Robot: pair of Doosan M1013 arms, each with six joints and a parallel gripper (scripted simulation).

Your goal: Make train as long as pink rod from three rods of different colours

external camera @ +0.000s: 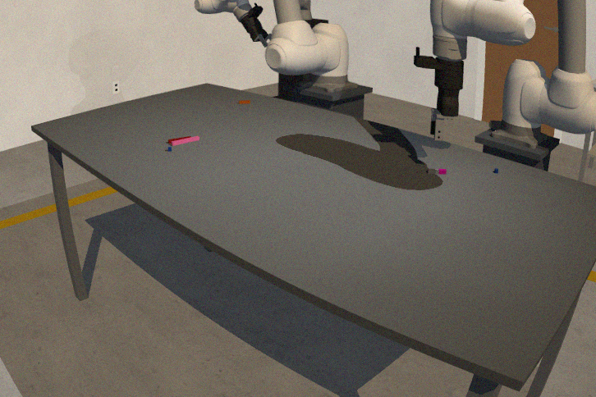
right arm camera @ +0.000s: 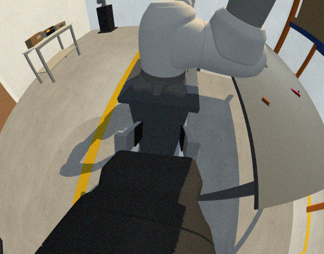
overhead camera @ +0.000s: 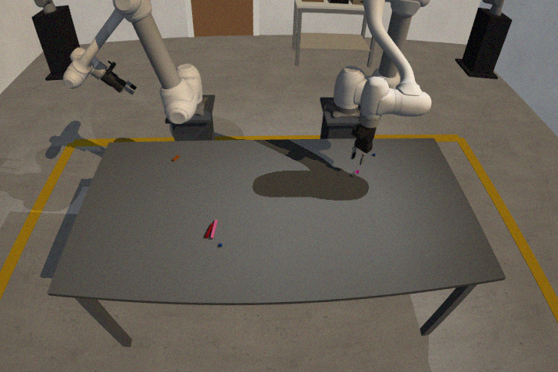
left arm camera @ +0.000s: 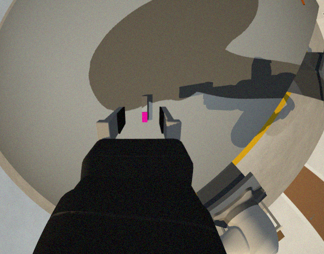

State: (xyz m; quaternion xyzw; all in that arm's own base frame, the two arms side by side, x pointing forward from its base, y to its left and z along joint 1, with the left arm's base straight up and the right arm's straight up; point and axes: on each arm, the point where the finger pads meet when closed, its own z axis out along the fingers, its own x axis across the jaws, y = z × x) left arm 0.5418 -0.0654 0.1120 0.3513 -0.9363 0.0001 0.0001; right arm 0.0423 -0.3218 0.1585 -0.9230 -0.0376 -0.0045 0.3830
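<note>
The magenta rod (overhead camera: 357, 171) (external camera: 442, 171) (left arm camera: 144, 117) lies flat. The grey rod (overhead camera: 353, 174) (external camera: 432, 171) (left arm camera: 144, 104), hard to see in shadow, lies in line with it, ends touching or nearly so. My left gripper (overhead camera: 357, 156) (external camera: 436, 130) (left arm camera: 142, 115) is open above them, holding nothing. The orange rod (overhead camera: 175, 157) (external camera: 244, 102) (right arm camera: 265, 101) lies alone. The pink rod (overhead camera: 214, 229) (external camera: 186, 141) lies close beside the red rod (overhead camera: 209, 230) (external camera: 176, 139). My right gripper (overhead camera: 131, 88) (external camera: 265, 40) (right arm camera: 160, 131) is open and empty, raised away from the table.
One blue rod (overhead camera: 220, 245) (external camera: 169, 148) lies near the pink rod. Another blue rod (overhead camera: 373, 154) (external camera: 496, 171) lies near the table's arm-side edge, beyond the magenta rod. The left arm's shadow covers part of the table (overhead camera: 288, 260) (external camera: 348, 227).
</note>
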